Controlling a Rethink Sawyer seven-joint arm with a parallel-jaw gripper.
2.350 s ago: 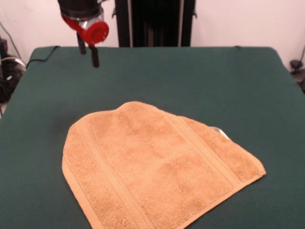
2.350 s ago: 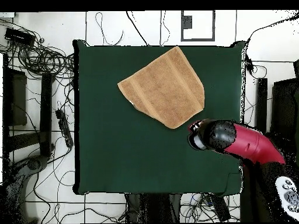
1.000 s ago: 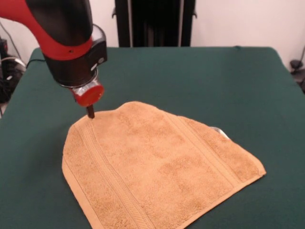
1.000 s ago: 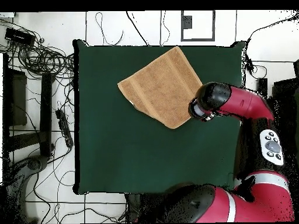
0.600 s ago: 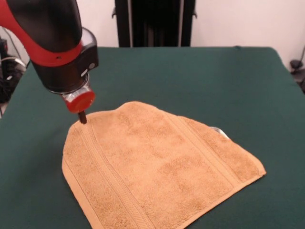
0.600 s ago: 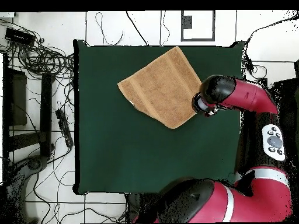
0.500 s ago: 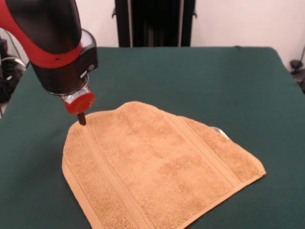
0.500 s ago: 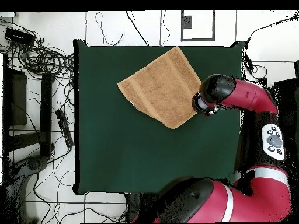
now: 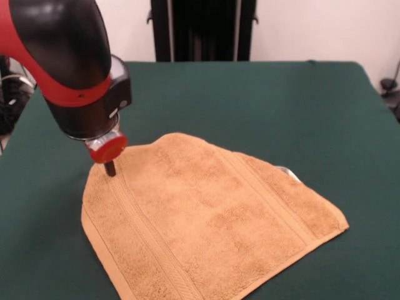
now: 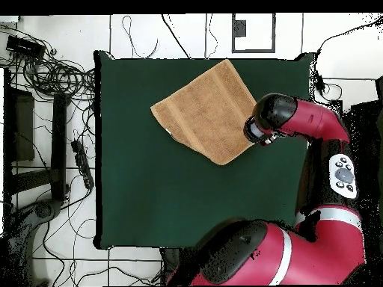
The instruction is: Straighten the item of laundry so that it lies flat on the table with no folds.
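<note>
The orange-tan towel (image 9: pixel 206 219) lies spread on the green bench (image 9: pixel 262 106), turned diamond-wise to the bench edges; in the overhead view its border bands run from upper left to lower right, and one corner looks tucked under. A silvery-white bit of an object peeks out at one edge. The gripper (image 9: pixel 110 169) holds its dark tip over the towel near a corner; whether it is open or closed cannot be told.

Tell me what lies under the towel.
Under the towel the green table shows around its edges. A silvery-white bit of an object peeks out at one edge. Anything else beneath is covered. The gripper is over the towel near its corner.
</note>
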